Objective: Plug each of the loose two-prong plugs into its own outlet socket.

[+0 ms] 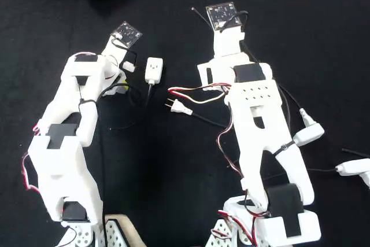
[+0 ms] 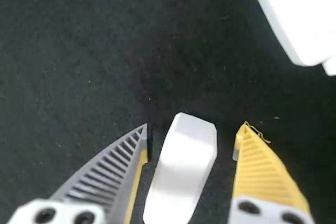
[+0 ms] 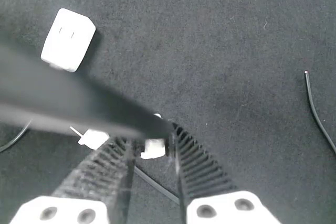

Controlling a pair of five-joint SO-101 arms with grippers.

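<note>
A white outlet socket (image 1: 153, 70) (image 2: 296, 14) (image 3: 68, 40) lies on the black cloth between the two arms. My left gripper (image 1: 122, 72) (image 2: 194, 127) is low at the table, open, with a white plug body (image 2: 181, 171) (image 1: 128, 66) lying between its fingers and a narrow gap on each side. A loose two-prong plug (image 1: 179, 107) (image 3: 92, 137) rests nearer the middle, prongs pointing toward the left arm. My right gripper (image 3: 155, 135) hangs above that plug, closed. A blurred black cable (image 3: 63, 106) crosses in front of its fingertips.
Two more white pieces on cables (image 1: 306, 134) (image 1: 352, 168) lie to the right of the right arm (image 1: 254, 102). A thin black wire (image 3: 317, 108) runs on the cloth. Red and white arm wires (image 1: 196, 91) hang above the loose plug.
</note>
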